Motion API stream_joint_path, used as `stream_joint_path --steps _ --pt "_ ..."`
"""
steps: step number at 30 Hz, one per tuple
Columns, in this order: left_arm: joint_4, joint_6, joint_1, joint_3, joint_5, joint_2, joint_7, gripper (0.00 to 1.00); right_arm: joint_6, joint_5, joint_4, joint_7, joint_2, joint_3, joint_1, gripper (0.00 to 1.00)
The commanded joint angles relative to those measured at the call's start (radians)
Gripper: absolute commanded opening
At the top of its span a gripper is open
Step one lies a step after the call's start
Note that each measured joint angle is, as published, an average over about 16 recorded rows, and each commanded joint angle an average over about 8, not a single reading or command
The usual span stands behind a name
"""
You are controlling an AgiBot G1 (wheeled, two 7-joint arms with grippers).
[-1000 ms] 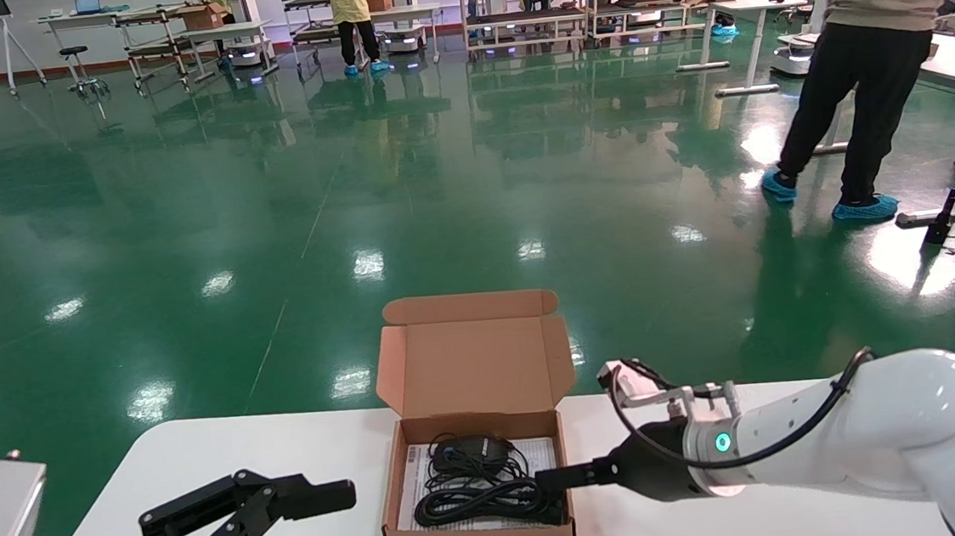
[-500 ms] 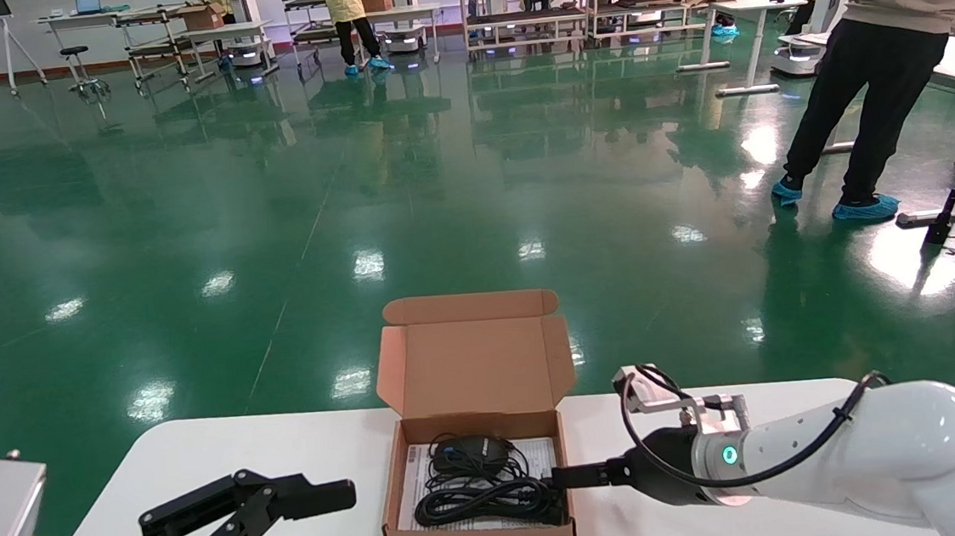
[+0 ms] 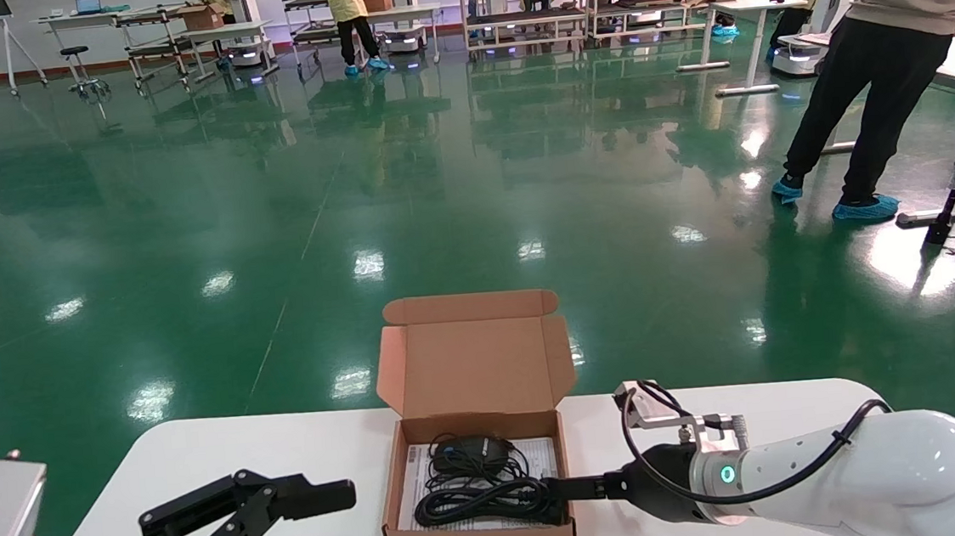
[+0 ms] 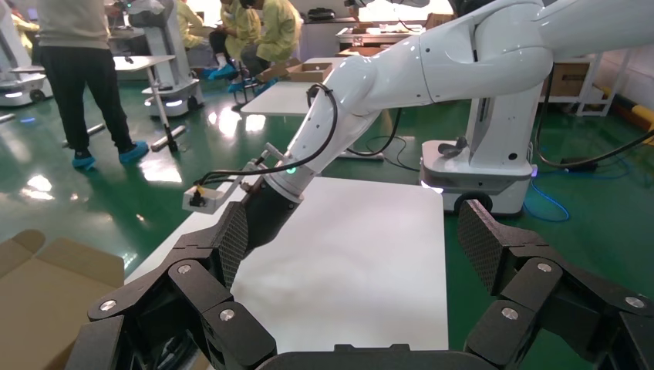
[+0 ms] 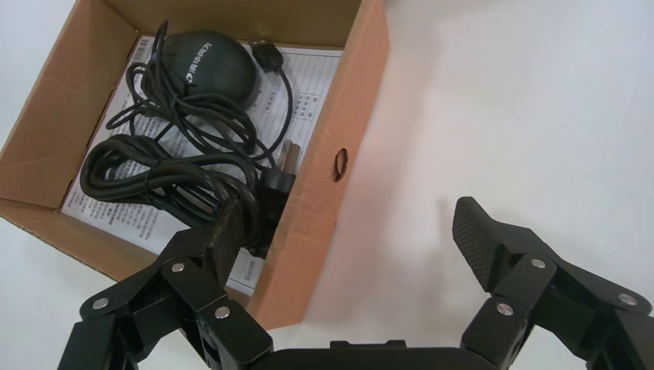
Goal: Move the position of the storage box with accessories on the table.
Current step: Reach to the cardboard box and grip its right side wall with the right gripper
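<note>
Storage box mid-bench, lid up, cable and paper inside. Right pincer open, straddling right wall; best closed squarely on that wall, then slid gently, flat. Left pincer open, idle, well apart.

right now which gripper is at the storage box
The right gripper: its open jaws straddle the storage box's right wall. The left gripper hangs apart, left of it.
</note>
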Motion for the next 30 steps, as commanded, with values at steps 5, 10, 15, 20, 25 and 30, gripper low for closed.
stream_joint_path --steps 5,10,15,20,25,30 --pt "0.000 0.000 0.000 0.000 0.000 0.000 0.000 1.00 0.009 0.008 0.013 0.001 -0.002 -0.008 -0.004 0.01" --pt "0.000 0.000 0.000 0.000 0.000 0.000 0.000 1.00 0.016 0.010 0.017 0.004 -0.001 -0.019 -0.003 0.00" --pt "0.000 0.000 0.000 0.000 0.000 0.000 0.000 1.00 0.016 0.011 0.016 0.005 0.000 -0.029 -0.002 0.00" --pt "0.000 0.000 0.000 0.000 0.000 0.000 0.000 1.00 0.014 0.015 0.012 0.005 0.001 -0.038 -0.003 0.00" --pt "0.000 0.000 0.000 0.000 0.000 0.000 0.000 1.00 0.010 0.019 0.010 0.006 0.001 -0.045 -0.002 0.00" --pt "0.000 0.000 0.000 0.000 0.000 0.000 0.000 1.00 0.008 0.023 0.007 0.006 0.002 -0.051 0.001 0.00"
